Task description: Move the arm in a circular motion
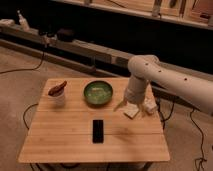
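Wood of a light colour makes the table (60,145), and nearest to the viewer a black phone (98,131) is laid flat on it, in front of the jaws and to their left. The gripper (133,109) is held well above the right part of the table, pointed downward, and its two pale prongs are seen spread apart with nothing clamped between them. Directly under the jaws a small white packet (131,114) is seen on the wood; it is not touched by the prongs. A white bottle (151,105) lies just to the right of the jaws, near the table edge. To the left of the jaws, near but apart from them, a green bowl (98,93) is placed. Farther left, well apart from the jaws, a white cup (58,99) stands with a brown object (57,88) laid across its top. The arm (170,82), white with small dark dots, is bent at a rounded joint above the gripper and reaches away to the right edge of the view. Behind the table a dark cable (27,67) is seen on the floor, and beyond it a long low ledge (80,46) runs along the dark background.
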Tool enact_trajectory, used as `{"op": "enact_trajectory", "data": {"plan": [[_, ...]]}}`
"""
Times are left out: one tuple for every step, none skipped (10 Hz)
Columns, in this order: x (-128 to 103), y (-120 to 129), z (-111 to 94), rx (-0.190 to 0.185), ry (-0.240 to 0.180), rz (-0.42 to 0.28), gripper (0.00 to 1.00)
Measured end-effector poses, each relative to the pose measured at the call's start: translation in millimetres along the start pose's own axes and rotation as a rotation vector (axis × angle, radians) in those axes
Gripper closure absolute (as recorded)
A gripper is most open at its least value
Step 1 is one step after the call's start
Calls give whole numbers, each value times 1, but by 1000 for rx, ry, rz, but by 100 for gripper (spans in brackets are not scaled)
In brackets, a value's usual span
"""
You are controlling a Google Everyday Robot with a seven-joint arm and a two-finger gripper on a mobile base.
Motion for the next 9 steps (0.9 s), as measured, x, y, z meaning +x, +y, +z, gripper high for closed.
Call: {"op": "enact_trajectory", "data": {"plan": [[8, 19, -1, -12, 17, 63, 20], [19, 38, -3, -17, 39, 127, 20], [37, 60, -8, -22, 70, 200, 20], [53, 71, -13, -18, 97, 241, 20], [83, 82, -24, 0, 148, 287, 20], [114, 88, -34, 23, 204, 310, 20], [145, 88, -47, 47, 274, 300, 20], [177, 75, -62, 75, 356, 259, 20], [195, 64, -72, 91, 408, 227, 20]]}}
